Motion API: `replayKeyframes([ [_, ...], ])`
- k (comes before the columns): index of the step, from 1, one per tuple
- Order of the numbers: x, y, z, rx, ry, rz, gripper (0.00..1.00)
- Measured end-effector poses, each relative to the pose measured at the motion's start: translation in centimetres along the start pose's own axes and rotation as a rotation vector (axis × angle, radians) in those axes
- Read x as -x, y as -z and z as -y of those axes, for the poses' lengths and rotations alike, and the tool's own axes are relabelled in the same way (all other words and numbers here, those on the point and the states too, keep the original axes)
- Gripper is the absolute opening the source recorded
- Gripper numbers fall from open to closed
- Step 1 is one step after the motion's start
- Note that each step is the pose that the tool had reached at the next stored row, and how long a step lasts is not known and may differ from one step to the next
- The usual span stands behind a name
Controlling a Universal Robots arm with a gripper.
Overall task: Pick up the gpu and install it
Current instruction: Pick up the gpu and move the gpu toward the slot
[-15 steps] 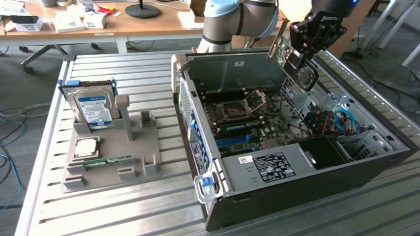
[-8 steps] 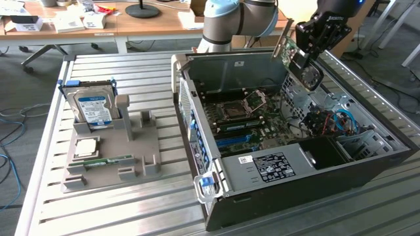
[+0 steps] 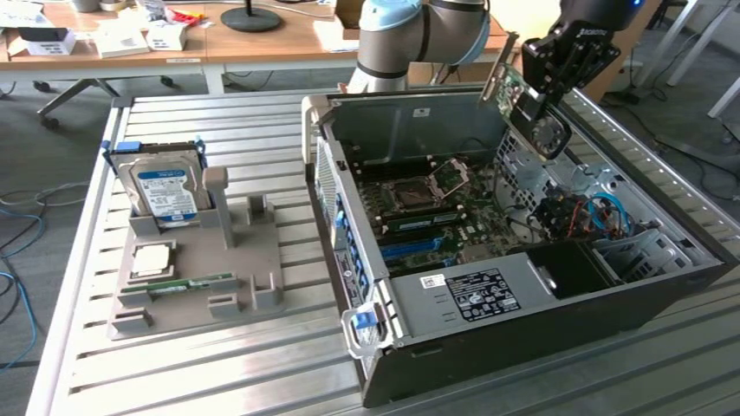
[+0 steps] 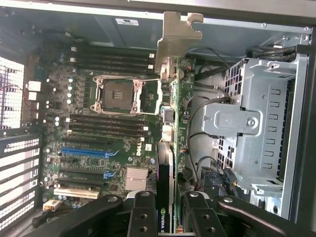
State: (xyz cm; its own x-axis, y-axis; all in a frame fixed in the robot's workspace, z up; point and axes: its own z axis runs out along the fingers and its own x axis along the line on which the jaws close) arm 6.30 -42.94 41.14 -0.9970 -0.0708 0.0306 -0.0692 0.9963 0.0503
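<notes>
Now, end effector (image 3: pixel 535 102): closed on the gpu (image 3: pixel 547 134), fingers (image 4: pixel 142 217) pinching its two faces.
Gpu: held in the air, tilted, above the far part of the open computer case (image 3: pixel 521 347), at the exterior view's right; metal bracket (image 4: pixel 176 42) at its free end.
Motherboard (image 4: pixel 98 128): inside the case below the card, with the CPU socket (image 4: pixel 116 94).
Hard drive (image 3: pixel 165 192): upright in the grey holder (image 3: pixel 231 286) on the bench (image 3: pixel 231 373), well apart, at the exterior view's left.

Robotics lab set up in an office room.
A slatted metal bench (image 3: pixel 231 373) carries an opened computer tower (image 3: pixel 509 347) and a grey parts fixture (image 3: pixel 220 277) beside a robot arm (image 3: pixel 411 35); wooden desks (image 3: pixel 289 43) and loose floor cables (image 3: pixel 14 212) surround it.
</notes>
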Motion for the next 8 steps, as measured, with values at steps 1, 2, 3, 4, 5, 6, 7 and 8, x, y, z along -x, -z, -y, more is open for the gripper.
replayKeyframes([
  [1, -0.01, 0.00, 0.00, 0.0032, 0.000, 0.0020, 0.26],
  [2, -0.03, 0.00, -0.01, 0.0064, 0.000, 0.0046, 0.26],
  [3, -0.06, 0.00, -0.01, 0.0106, 0.001, 0.0082, 0.26],
  [4, -0.08, 0.00, -0.01, 0.0144, 0.001, 0.0118, 0.26],
  [5, -0.09, 0.00, -0.02, 0.0157, 0.001, 0.0137, 0.26],
  [6, -0.10, 0.00, -0.02, 0.0157, 0.001, 0.0138, 0.26],
  [7, -0.10, 0.00, -0.01, 0.0158, 0.001, 0.0138, 0.26],
  [8, -0.10, -0.01, 0.00, 0.0160, 0.000, 0.0140, 0.26],
])
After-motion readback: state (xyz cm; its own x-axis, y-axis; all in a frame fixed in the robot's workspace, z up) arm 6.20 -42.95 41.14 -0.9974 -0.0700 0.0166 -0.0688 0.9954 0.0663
